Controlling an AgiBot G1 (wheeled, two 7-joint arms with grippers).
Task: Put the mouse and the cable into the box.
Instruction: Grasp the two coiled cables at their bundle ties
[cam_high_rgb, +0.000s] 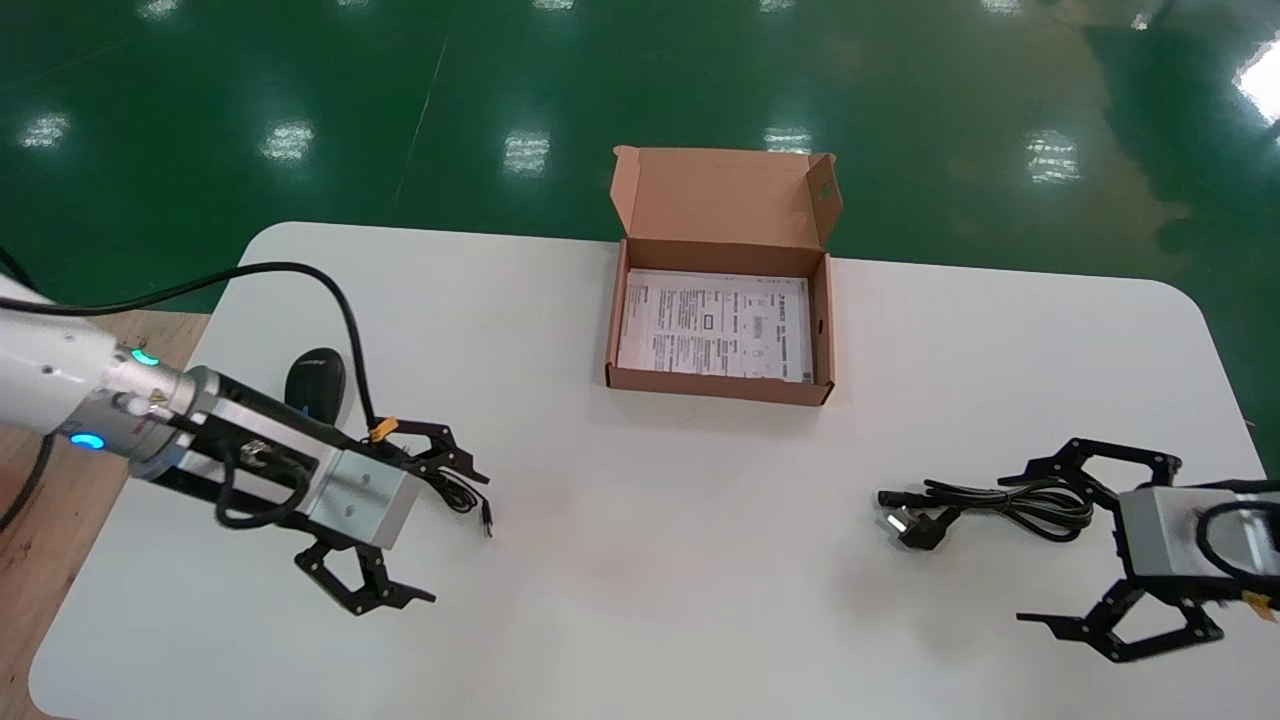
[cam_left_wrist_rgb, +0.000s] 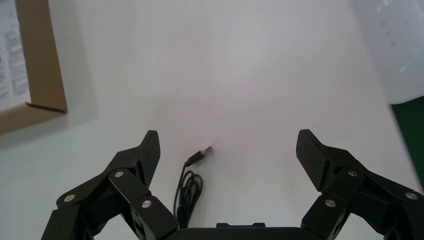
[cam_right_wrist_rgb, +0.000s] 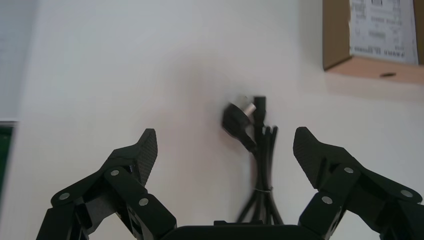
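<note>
**A:** What is the setting?

**B:** A white table (cam_high_rgb: 700, 560) with rounded corners, standing on a glossy green floor (cam_high_rgb: 200, 100).

**A:** How are the jaws of the left gripper (cam_high_rgb: 455, 535) (cam_left_wrist_rgb: 230, 150)?

**B:** Spread wide, with nothing between them. It hovers low over the near left part of the table. The mouse's thin cord (cam_high_rgb: 462, 495) (cam_left_wrist_rgb: 190, 182) lies coiled on the table by its far finger, the flat plug end pointing toward the near side.

**A:** And the mouse (cam_high_rgb: 315, 378) itself?

**B:** Black, on the table farther left and behind the gripper, close to the left edge, partly hidden by the arm.

**A:** The right gripper (cam_high_rgb: 1012, 550) (cam_right_wrist_rgb: 225, 145)?

**B:** Also wide open and empty, low over the near right side. The cable (cam_high_rgb: 1000, 500) (cam_right_wrist_rgb: 257, 150), a tied black bundle, lies flat under its far finger, its wall plug pointing left. The finger does not touch it.

**A:** Where is the box (cam_high_rgb: 822, 330)?

**B:** At the far middle of the table, well apart from both grippers, its lid standing open at the far side. A printed sheet (cam_high_rgb: 715, 325) covers its bottom.
</note>
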